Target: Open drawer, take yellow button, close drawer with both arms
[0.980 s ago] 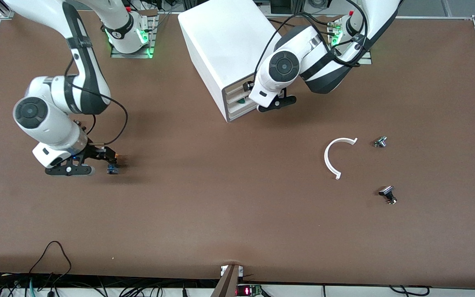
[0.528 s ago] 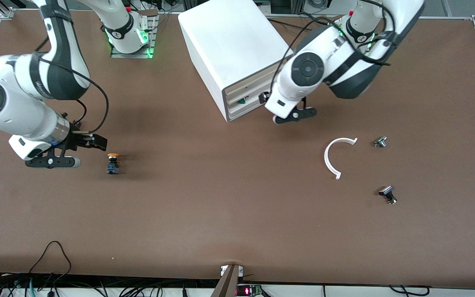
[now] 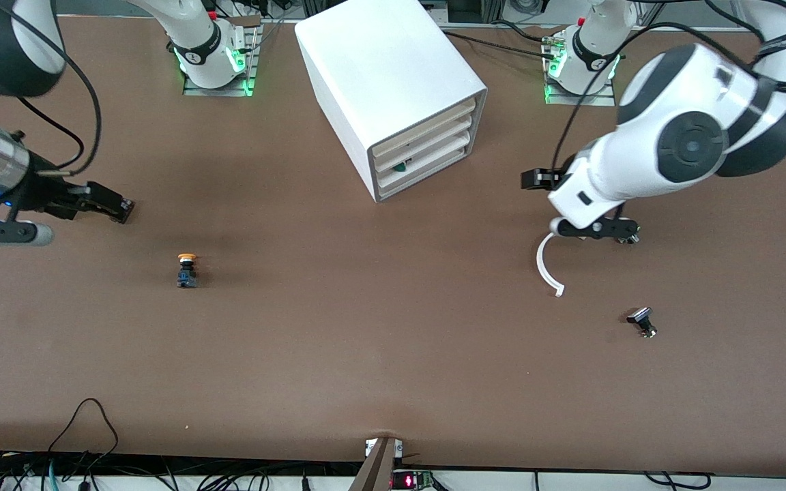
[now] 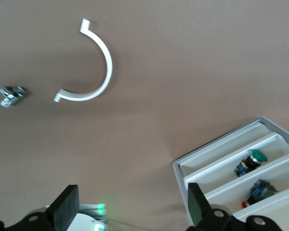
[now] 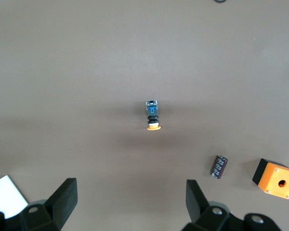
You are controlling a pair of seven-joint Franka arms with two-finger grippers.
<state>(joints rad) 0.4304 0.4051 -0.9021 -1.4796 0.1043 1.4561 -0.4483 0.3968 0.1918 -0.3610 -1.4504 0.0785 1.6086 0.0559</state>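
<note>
The button (image 3: pixel 187 269), with an orange cap on a black-and-blue body, lies alone on the brown table toward the right arm's end; it also shows in the right wrist view (image 5: pixel 152 117). My right gripper (image 3: pixel 112 206) is open and empty, up over the table beside the button (image 5: pixel 131 207). The white drawer cabinet (image 3: pixel 393 88) has all its drawers pushed in. My left gripper (image 3: pixel 535 179) is open and empty, over the table between the cabinet and a white arc (image 3: pixel 548 262). In the left wrist view the gripper (image 4: pixel 131 211) is clear of the cabinet (image 4: pixel 221 159).
A black-and-silver part (image 3: pixel 642 322) lies nearer the front camera than the arc. Another silver part (image 4: pixel 10 95) lies beside the arc (image 4: pixel 89 67). A green-capped button (image 4: pixel 253 161) sits in a drawer. A black cylinder (image 5: pixel 219 166) and an orange box (image 5: pixel 275 178) lie near the button.
My right gripper has risen away from the button toward the right arm's end. My left gripper has drawn away from the drawer fronts toward the white arc.
</note>
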